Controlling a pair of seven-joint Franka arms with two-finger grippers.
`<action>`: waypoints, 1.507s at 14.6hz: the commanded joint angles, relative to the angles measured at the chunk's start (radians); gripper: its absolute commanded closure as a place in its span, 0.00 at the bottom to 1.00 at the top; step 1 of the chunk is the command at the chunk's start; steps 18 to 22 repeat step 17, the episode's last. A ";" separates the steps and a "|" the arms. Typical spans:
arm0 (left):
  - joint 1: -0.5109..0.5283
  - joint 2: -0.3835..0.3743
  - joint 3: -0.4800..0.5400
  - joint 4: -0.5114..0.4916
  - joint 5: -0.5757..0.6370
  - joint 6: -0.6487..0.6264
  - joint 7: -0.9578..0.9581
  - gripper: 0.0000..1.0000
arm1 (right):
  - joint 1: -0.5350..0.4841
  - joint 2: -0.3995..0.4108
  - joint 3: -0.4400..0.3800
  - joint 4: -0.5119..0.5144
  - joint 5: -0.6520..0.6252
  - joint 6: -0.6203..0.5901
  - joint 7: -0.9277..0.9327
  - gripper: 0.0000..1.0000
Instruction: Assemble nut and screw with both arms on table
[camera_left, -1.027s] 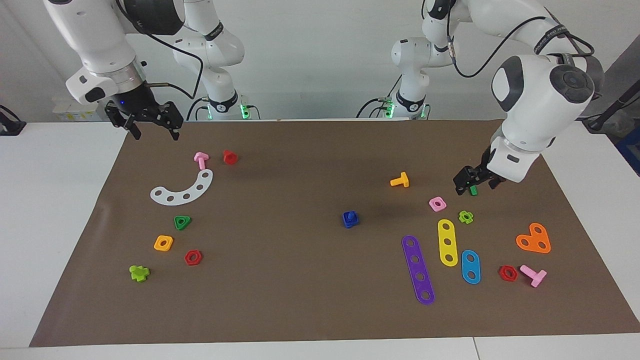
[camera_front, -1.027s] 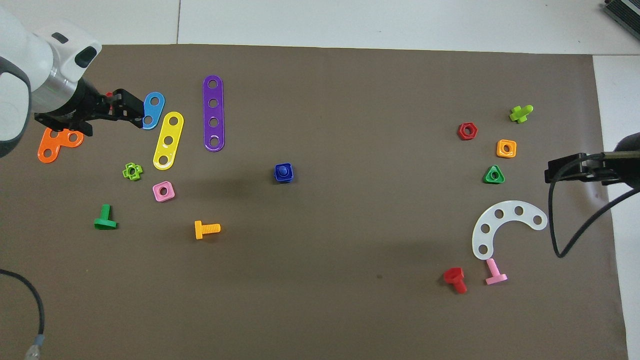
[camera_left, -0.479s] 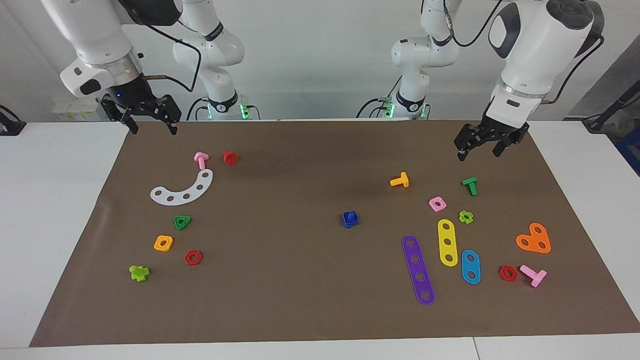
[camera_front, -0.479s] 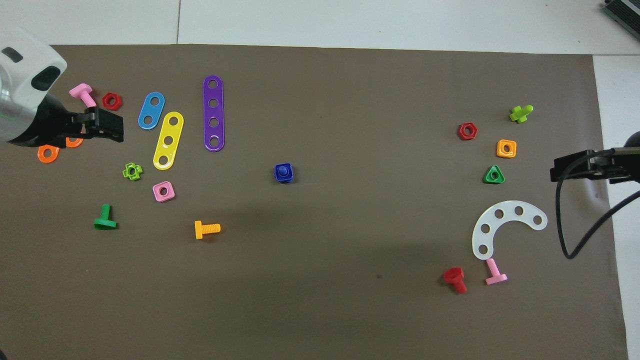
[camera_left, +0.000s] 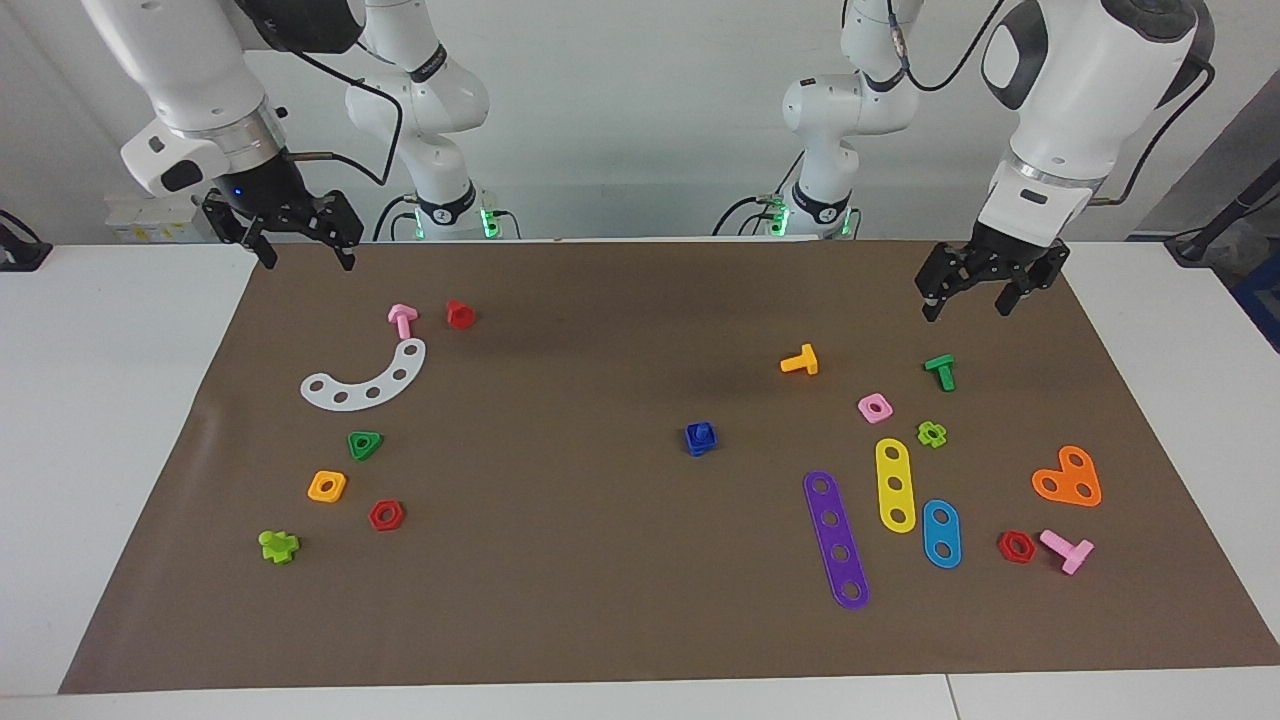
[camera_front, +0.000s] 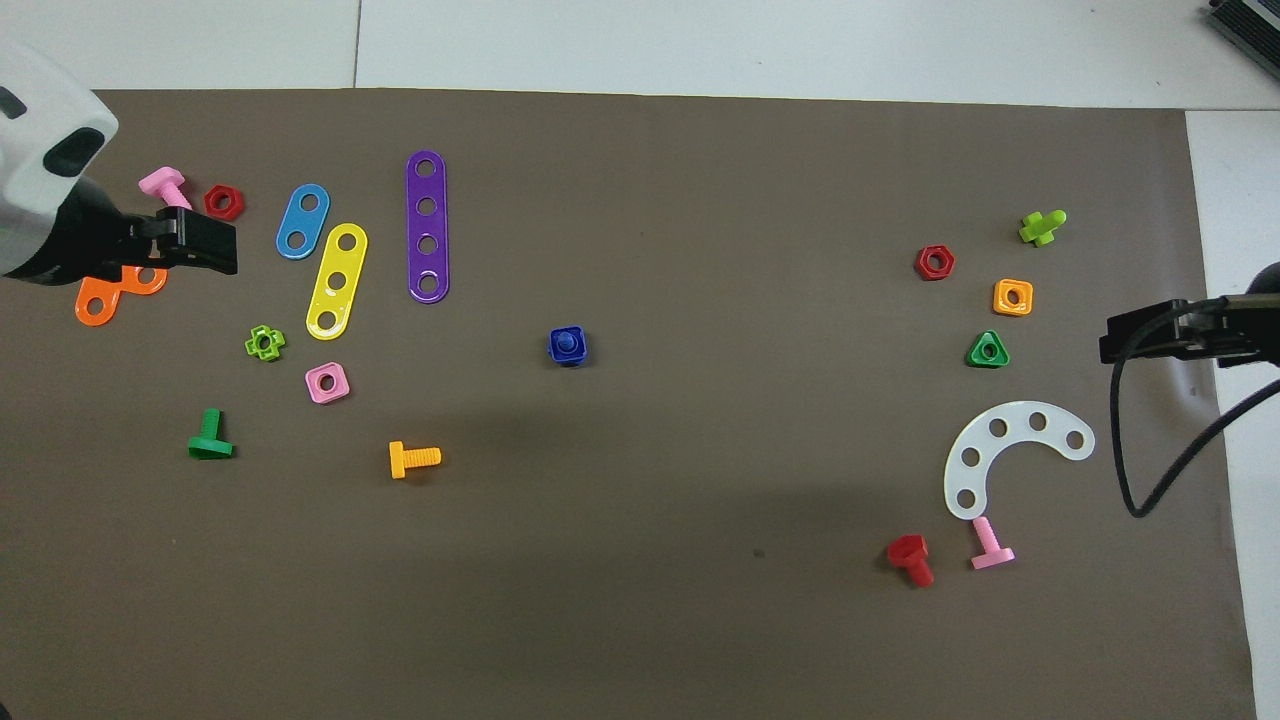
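Nut (camera_left: 701, 440) and screw (camera_left: 704, 431) sat joined mid-mat, well clear of both grippers. Left gripper (camera_left: 982, 297) and right gripper (camera_left: 303, 249) hung wide, empty. Assy judged light, stiff, slick plastic; grip nut's flat sides.

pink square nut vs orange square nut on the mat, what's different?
Colour: the pink square nut is pink, the orange square nut orange. Place: the pink one lies toward the left arm's end of the table, beside the yellow strip; the orange one lies toward the right arm's end, between the green triangular nut and a red hex nut. Both lie flat, holes up.
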 joint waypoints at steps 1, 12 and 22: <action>0.002 -0.009 0.004 -0.002 -0.008 0.001 0.088 0.00 | -0.006 0.006 0.005 0.010 0.000 -0.015 -0.001 0.00; 0.004 -0.013 0.004 0.000 -0.015 -0.066 0.136 0.00 | -0.006 0.006 0.005 0.010 0.000 -0.009 -0.001 0.00; 0.004 -0.013 0.004 -0.002 -0.015 -0.062 0.125 0.00 | -0.006 0.005 0.006 0.006 0.000 -0.004 -0.001 0.00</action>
